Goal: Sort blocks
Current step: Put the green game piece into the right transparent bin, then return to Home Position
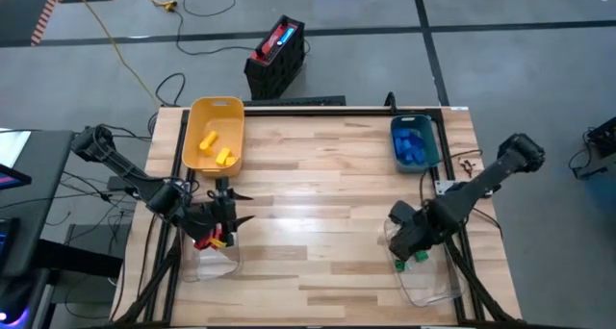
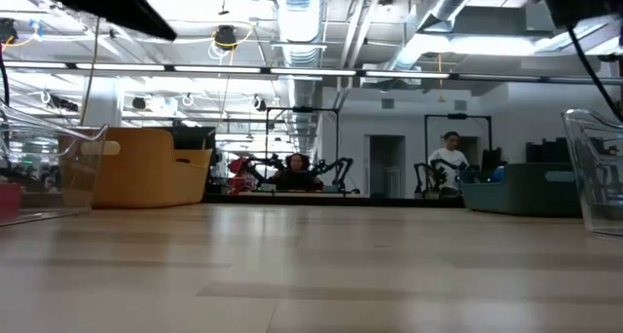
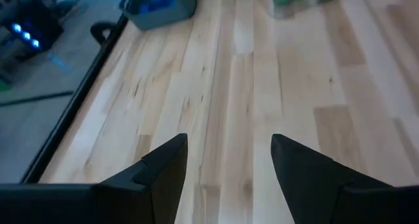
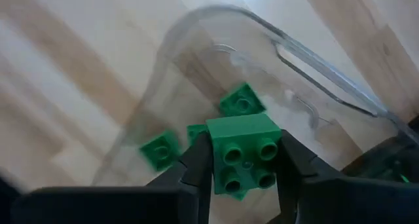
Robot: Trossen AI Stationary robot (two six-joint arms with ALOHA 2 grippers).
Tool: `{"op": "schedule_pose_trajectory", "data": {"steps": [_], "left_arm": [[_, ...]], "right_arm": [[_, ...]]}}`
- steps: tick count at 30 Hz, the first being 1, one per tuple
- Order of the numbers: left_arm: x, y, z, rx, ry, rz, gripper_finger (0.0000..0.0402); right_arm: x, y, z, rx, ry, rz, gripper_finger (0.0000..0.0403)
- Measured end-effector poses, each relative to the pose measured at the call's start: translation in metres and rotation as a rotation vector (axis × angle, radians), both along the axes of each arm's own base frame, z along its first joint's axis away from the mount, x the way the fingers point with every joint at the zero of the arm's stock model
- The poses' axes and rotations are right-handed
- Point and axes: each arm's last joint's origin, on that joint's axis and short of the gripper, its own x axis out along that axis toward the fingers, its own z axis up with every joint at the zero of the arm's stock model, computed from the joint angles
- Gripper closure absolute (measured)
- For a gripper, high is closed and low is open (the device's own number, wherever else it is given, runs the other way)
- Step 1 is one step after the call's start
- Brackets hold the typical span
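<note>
Here the right claw (image 4: 243,160) grips a green block (image 4: 243,152) above the clear bin (image 4: 314,73), greens inside. Left claw (image 3: 229,165) wide, empty, over desk (image 3: 262,86).

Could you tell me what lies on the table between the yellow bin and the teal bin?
Nothing: the high view shows only bare wooden table between the yellow bin and the teal bin.

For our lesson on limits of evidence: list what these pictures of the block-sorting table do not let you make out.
- Blocks in the left clear bin: high view, left claw covers them; colours beyond red unclear.
- Count of blue blocks: high view, too small.
- Green blocks under the held green block: right wrist view, right claw hides some.
- Both claws: low view, cut off above.
</note>
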Motion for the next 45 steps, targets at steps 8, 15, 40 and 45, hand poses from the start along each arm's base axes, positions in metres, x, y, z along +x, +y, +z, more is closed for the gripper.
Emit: {"op": "schedule_pose_trajectory", "data": {"steps": [8, 15, 40, 45], "left_arm": [[0.004, -0.003, 0.007, 0.010, -0.061, -0.029, 0.0188], [-0.009, 0.004, 0.000, -0.002, -0.152, -0.022, 0.0188], [-0.107, 0.072, -0.029, -0.169, -0.595, -0.057, 0.0234], [-0.105, 0.072, -0.031, -0.159, -0.649, -0.057, 0.0261]], "right_arm": [[0.001, -0.001, -0.020, -0.001, 0.026, -0.024, 0.0184], [-0.010, -0.001, -0.007, -0.152, -0.157, 0.033, 0.0108], [-0.103, -0.087, 0.003, -0.442, -1.171, 0.094, 0.0118], [-0.109, -0.094, -0.003, -0.528, -1.311, 0.136, 0.0118]]}}
